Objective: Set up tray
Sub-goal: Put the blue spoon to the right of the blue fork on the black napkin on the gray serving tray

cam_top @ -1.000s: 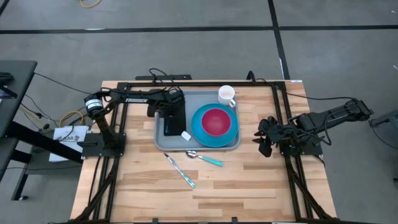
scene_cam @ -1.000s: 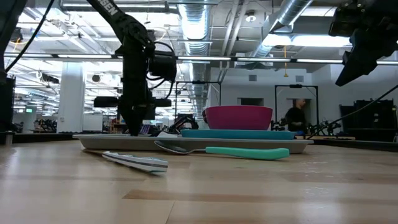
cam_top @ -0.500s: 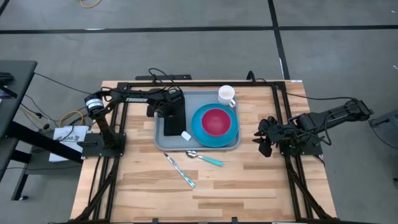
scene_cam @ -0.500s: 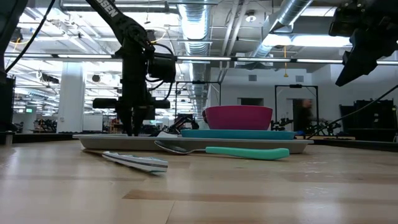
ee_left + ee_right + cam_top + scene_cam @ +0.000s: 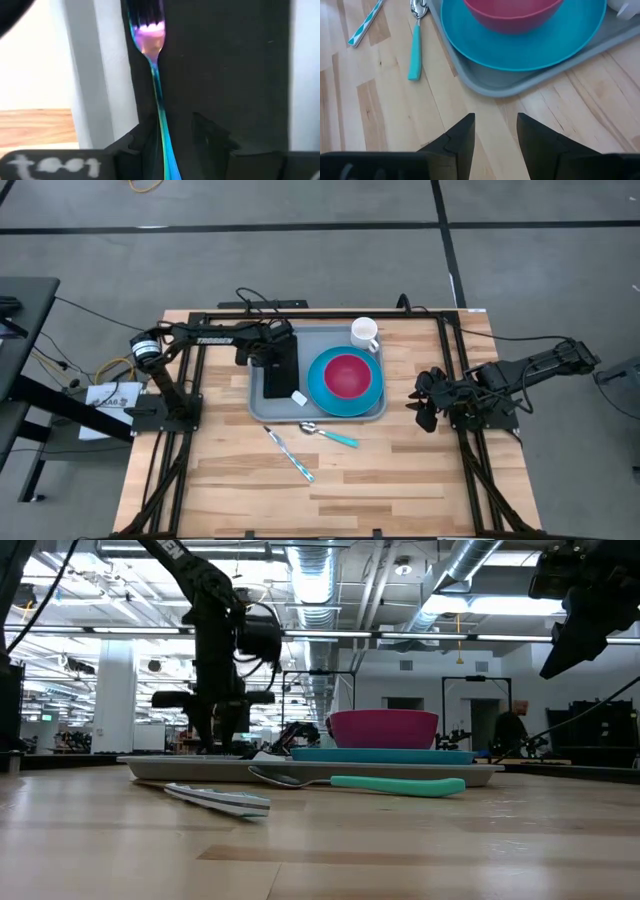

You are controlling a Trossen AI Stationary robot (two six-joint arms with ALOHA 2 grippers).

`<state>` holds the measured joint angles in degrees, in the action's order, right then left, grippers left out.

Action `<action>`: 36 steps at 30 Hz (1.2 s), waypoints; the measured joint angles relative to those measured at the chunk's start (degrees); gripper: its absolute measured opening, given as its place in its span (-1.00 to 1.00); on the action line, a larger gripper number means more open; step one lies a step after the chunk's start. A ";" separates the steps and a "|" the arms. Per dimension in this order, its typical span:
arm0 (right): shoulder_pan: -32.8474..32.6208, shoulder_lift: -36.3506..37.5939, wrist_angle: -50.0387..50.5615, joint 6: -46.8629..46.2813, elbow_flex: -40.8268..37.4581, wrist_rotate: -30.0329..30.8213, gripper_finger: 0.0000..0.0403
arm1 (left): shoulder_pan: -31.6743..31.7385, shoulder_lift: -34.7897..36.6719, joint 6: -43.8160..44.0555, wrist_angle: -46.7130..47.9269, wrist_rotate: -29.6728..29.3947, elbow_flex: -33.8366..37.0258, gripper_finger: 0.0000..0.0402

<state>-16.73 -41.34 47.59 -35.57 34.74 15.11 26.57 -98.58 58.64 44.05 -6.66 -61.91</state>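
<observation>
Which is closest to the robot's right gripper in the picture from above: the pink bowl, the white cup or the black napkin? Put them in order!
From the right gripper, off the tray's right side:
1. Pink bowl, on the blue plate at the tray's right part.
2. White cup, at the tray's far right corner.
3. Black napkin, on the tray's left part.

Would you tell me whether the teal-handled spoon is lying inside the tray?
No, in the high view the teal-handled spoon lies on the wooden table, just outside the near rim of the tray.
</observation>
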 joint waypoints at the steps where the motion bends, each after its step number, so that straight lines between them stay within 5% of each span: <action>1: 0.00 0.00 0.00 0.00 0.00 0.00 -0.31 | -0.01 0.85 -0.69 0.00 -0.06 0.00 -0.47; 9: 0.00 0.00 0.20 -0.14 0.00 -0.02 -0.31 | -3.38 12.65 -10.75 -0.96 0.02 -0.02 -0.46; 18: 0.02 0.00 0.42 -7.50 0.00 -1.43 -0.31 | -17.76 21.70 -31.77 -9.87 8.66 -0.11 -0.46; 26: 0.00 0.02 2.70 -13.27 0.00 -1.81 -0.31 | -29.19 19.37 -50.86 -11.89 6.54 -0.04 -0.46; 36: 0.00 0.02 3.10 -17.55 -0.02 -3.15 -0.31 | -30.12 6.86 -61.54 -12.69 6.23 -9.19 -0.46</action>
<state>-16.73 -41.32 50.70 -53.13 34.72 11.96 -3.55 -91.72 -2.90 31.36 -0.43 -71.10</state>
